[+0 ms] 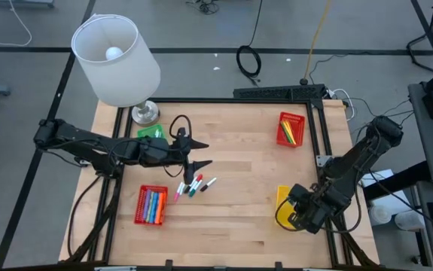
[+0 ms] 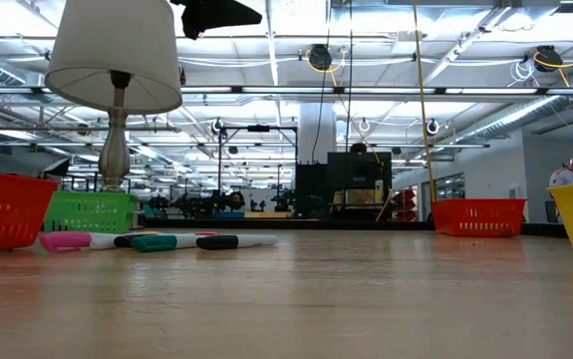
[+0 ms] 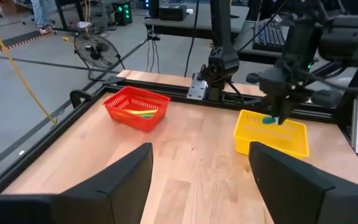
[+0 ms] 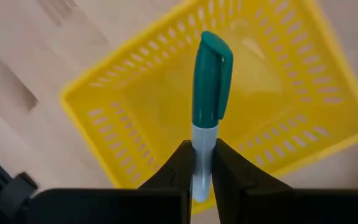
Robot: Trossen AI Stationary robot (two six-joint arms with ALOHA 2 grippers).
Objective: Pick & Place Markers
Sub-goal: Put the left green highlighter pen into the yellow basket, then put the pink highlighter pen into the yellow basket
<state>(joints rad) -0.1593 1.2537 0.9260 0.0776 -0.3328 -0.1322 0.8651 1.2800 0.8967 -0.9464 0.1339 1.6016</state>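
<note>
My right gripper is clamped on a teal-capped marker: fingers pinch its white barrel, cap end pointing away past the fingertips. Straight beyond the fingertips sits the yellow basket, marker held over its open middle, not touching it. In the high view the right gripper is over the yellow basket at the desk's right edge.

My left gripper is released, fingers spread wide with nothing between them, held up off the desk. Far ahead of those fingers are a red basket with a couple of markers inside, and the yellow basket with the other arm over it. From above, the left gripper is just beside the loose markers, which lie in a small cluster on the desk off to the side of the fingertips. Low view shows those loose markers flat on the wood: pink, teal and dark caps.

Another red basket full of markers lies to the side of the left fingers; a green basket and a lamp sit behind the left arm.
</note>
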